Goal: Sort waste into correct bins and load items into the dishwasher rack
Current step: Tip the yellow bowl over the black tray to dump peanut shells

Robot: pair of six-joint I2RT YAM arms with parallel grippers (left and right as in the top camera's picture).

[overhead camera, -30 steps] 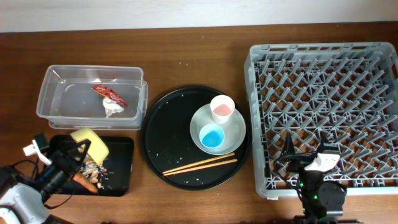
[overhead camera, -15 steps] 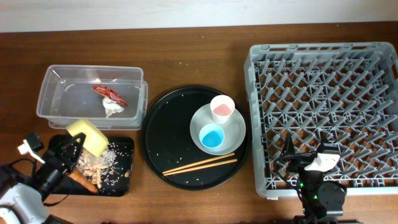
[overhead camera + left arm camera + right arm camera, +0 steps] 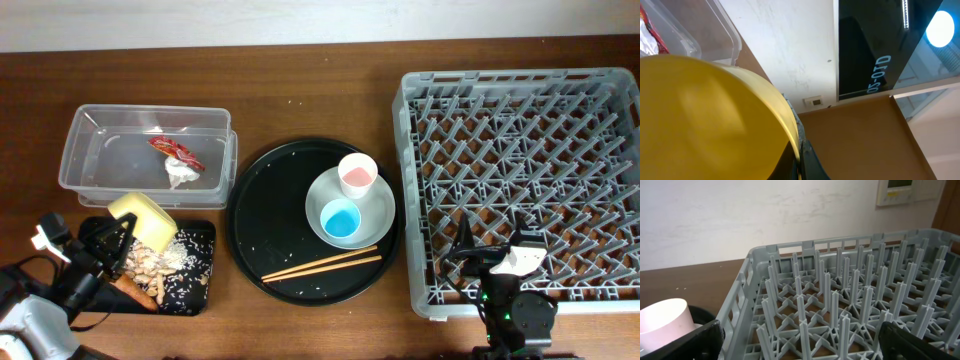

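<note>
Overhead, and the tip-out is on! Nearest us, the left gripper (image 3: 108,248) is clamped on the rim of the yellow bowl (image 3: 145,220). It holds the bowl tilted over the small black tray (image 3: 213,268), left of the large round black tray (image 3: 262,200). A second ago that small tray was mostly bare; now pale food scraps and crumbs (image 3: 160,262) spread across it beside the carrot piece (image 3: 132,291). The bowl looks emptied, so I'd say it's rack-ready.

Right of the round tray, the right gripper (image 3: 495,252) hangs wide open and empty over the dishwasher rack (image 3: 520,130). On the round tray are the chopsticks (image 3: 320,264), then the plate (image 3: 378,212) with the blue cup (image 3: 341,219) and pink cup (image 3: 357,174). Farthest, up-left of the round tray, the clear tub (image 3: 95,175) holds the red wrapper (image 3: 175,152) and tissue (image 3: 181,177).
</note>
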